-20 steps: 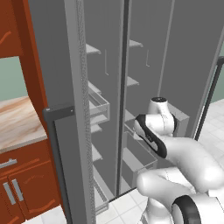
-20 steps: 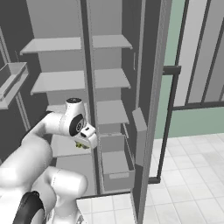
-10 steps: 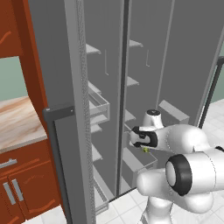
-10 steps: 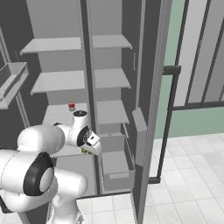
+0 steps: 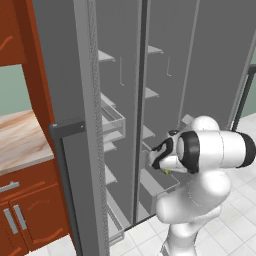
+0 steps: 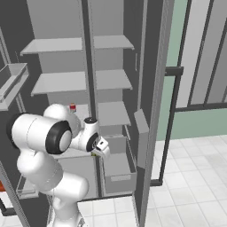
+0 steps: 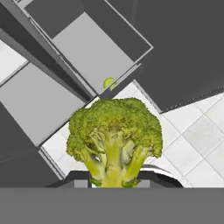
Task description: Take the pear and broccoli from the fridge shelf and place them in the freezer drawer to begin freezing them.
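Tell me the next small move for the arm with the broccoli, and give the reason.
Probably ease the gripper forward and down toward the freezer drawer. In the hand view it is shut on the broccoli, which hangs over white floor tiles in front of the open grey drawer rather than over its inside. The pear already lies at the drawer's front edge, so aim for the bare floor behind it.

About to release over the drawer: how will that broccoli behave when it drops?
The broccoli looks lumpy with a short stalk, so it probably settles rather than rolls far. Its crown seems top-heavy, so it may tip sideways. The pear already in the freezer drawer might get nudged.
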